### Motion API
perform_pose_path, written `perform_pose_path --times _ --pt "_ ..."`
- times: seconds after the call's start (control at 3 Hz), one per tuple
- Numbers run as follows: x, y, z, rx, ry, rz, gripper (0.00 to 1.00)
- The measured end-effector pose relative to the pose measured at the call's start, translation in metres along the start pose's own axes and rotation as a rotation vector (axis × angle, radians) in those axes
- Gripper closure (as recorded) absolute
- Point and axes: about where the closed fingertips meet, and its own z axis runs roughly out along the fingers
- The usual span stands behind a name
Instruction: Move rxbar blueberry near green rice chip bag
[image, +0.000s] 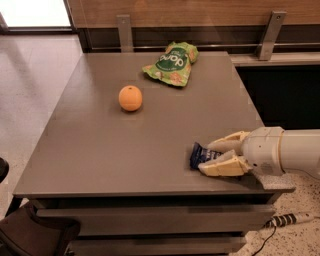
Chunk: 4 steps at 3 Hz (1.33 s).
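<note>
The rxbar blueberry (199, 154), a dark navy-blue wrapper with white lettering, lies on the grey table (100, 145) near its front right corner. My gripper (214, 156) reaches in from the right, its cream fingers (224, 165) on either side of the bar and closed on its right end; the bar's left end sticks out. The green rice chip bag (171, 63), light green with a dark-green logo, lies at the table's far edge, well away from the bar.
A round orange fruit (130, 98) sits left of centre on the table. A wooden wall with metal brackets (270, 34) runs behind. A power strip (290, 218) lies on the floor at the right. A dark object (35, 235) stands by the front left corner.
</note>
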Motion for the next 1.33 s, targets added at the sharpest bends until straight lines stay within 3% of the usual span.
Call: perform_pose_path --times 0.33,1.0,1.33 --pt "0.0 0.0 0.0 0.0 0.0 0.0 1.0" --pt "-0.065 -0.019 -0.049 0.141 0.165 -0.126 1.0" --pt "-0.087 -0.035 -0.061 0.185 0.191 -0.177 1.0"
